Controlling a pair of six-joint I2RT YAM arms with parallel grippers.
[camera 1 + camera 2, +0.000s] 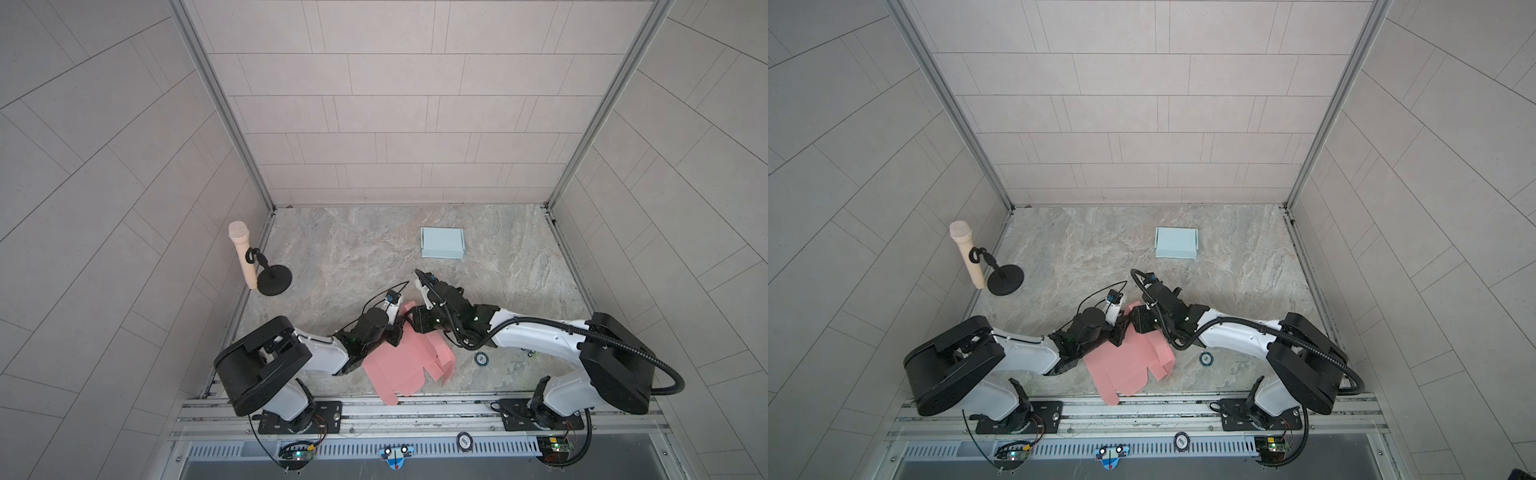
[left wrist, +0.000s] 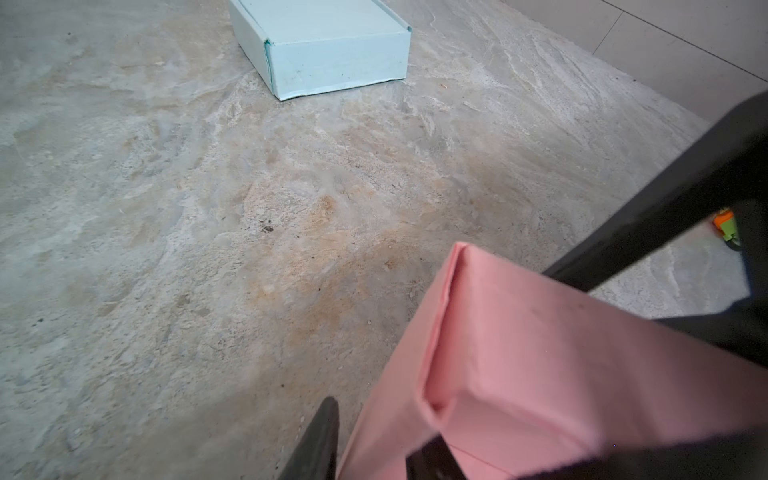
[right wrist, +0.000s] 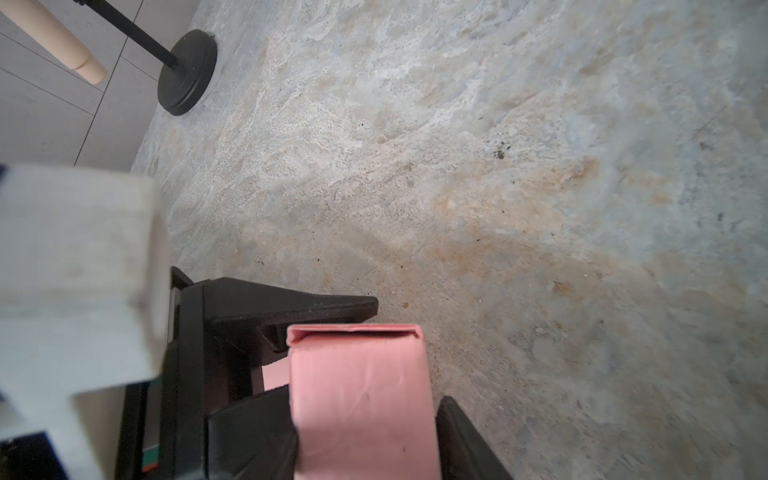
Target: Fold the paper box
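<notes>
The pink box (image 1: 399, 365), mostly a flat blank, lies at the near edge of the tabletop (image 1: 353, 257), between the two arms. Its far flap is folded up into a narrow double wall. The right pincer (image 3: 365, 397) is closed on that wall, with a finger against each face. The left pincer (image 2: 380, 424) stands partly open at the same wall, and one finger (image 2: 320, 436) is clear of the paper. A blue box (image 1: 442, 243) sits well apart, farther back.
</notes>
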